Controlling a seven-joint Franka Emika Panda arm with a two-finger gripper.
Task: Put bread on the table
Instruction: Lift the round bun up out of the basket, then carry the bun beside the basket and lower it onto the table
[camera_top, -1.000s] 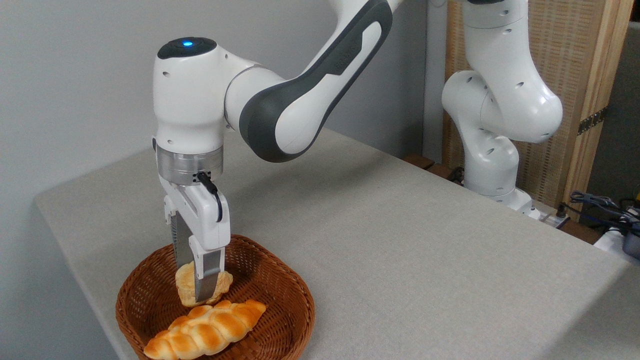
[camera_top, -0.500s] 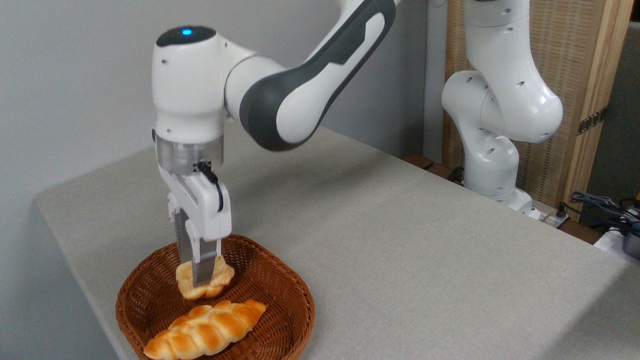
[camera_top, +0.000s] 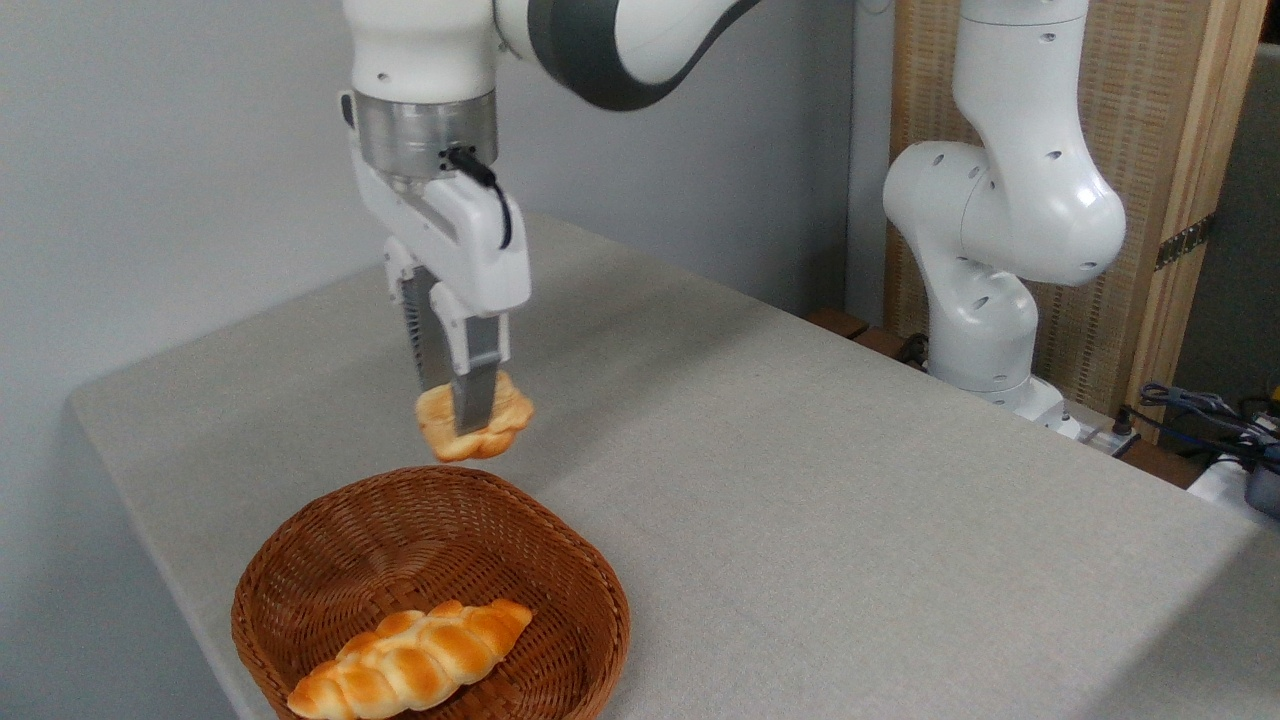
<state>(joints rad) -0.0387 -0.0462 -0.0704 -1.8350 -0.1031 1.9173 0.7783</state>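
My gripper (camera_top: 455, 415) is shut on the bread (camera_top: 503, 420), a small pale-yellow bun with a lumpy edge and golden-brown underside. The bun hangs in the air above the far rim of the wicker basket (camera_top: 580, 570), well off the grey table (camera_top: 800, 500). One finger (camera_top: 474, 395) crosses the front of the bun and hides its middle.
A glossy braided loaf (camera_top: 410, 662) lies in the near part of the basket. The arm's white base (camera_top: 985, 330) stands at the table's far right edge, with cables (camera_top: 1200, 410) beyond it. A wooden panel (camera_top: 1150, 150) stands behind.
The gripper has lifted the bun out of the basket, rising high and shifting a little to the right. The braided loaf has stayed in place.
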